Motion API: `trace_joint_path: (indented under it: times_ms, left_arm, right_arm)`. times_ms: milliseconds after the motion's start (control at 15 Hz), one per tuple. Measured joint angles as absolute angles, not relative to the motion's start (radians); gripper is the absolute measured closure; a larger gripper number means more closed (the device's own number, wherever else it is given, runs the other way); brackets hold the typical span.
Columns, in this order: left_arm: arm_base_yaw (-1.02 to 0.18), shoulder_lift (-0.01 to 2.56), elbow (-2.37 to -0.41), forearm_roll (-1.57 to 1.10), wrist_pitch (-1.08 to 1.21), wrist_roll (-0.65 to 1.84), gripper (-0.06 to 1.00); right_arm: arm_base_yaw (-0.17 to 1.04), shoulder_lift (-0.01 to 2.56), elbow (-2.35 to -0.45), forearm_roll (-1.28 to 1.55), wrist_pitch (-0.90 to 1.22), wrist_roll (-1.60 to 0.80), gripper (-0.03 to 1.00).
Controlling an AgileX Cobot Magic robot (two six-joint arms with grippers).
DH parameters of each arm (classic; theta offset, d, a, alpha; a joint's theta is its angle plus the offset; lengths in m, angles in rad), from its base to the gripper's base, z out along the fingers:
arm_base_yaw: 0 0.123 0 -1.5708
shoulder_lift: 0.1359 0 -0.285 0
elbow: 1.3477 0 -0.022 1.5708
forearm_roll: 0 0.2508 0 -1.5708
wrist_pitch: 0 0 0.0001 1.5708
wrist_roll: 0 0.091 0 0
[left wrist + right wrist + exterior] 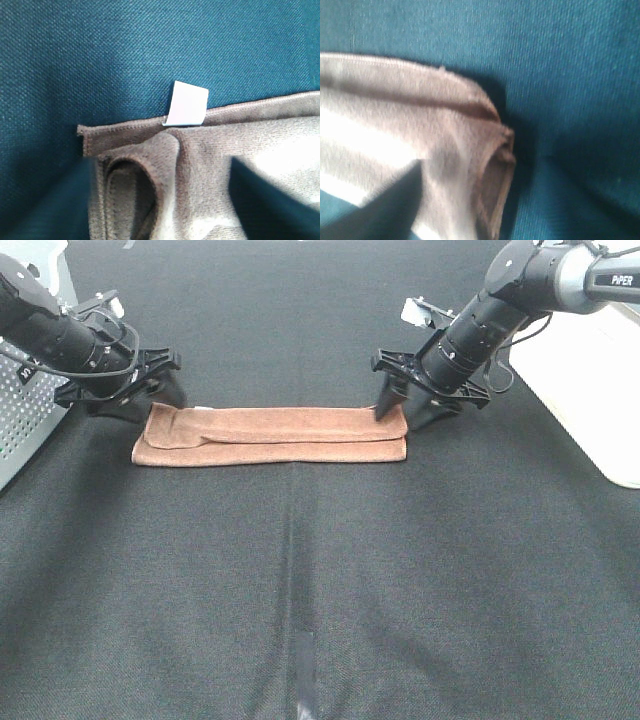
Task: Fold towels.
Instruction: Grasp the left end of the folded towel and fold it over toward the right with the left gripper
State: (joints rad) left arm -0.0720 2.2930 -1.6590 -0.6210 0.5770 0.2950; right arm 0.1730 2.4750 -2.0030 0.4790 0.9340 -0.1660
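Observation:
The brown towel [270, 436] lies folded into a long narrow strip across the middle of the black cloth. My left gripper [148, 406] is at its left end, open, with its fingers low over the corner. In the left wrist view the towel [210, 150] shows a loose upper layer, a stitched edge and a small white tag [186, 104], and the left gripper [160, 200] spans it. My right gripper [402, 416] is open at the right end. In the right wrist view the right gripper [480, 210] straddles the folded towel corner [470, 135].
A grey perforated box [25, 430] stands at the left edge behind the left arm. A white block [590, 390] lies at the right edge. A pale seam [303, 660] runs down the black cloth [320, 570] toward the front.

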Motion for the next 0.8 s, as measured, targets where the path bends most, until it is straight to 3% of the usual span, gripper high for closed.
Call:
trace_joint_path:
  times_ms: [600,667,733,800]
  left_arm:
    - [-0.072,2.348,-1.668,-0.606,0.633,0.294,0.15]
    - [-0.072,2.355,-1.670,-0.627,0.626,0.294,0.20]
    - [-0.072,2.361,-1.670,-0.652,0.617,0.294,0.36]
    - [-0.072,2.368,-1.670,-0.658,0.616,0.294,0.45]
  right_arm:
    - [0.173,2.438,-2.003,0.427,0.990,-0.166,0.24]
    - [0.173,2.438,-2.003,0.427,0.990,-0.166,0.24]
    - [0.173,2.438,-2.003,0.427,0.990,-0.166,0.24]
    - [0.173,2.438,-2.003,0.427,0.990,-0.166,0.24]
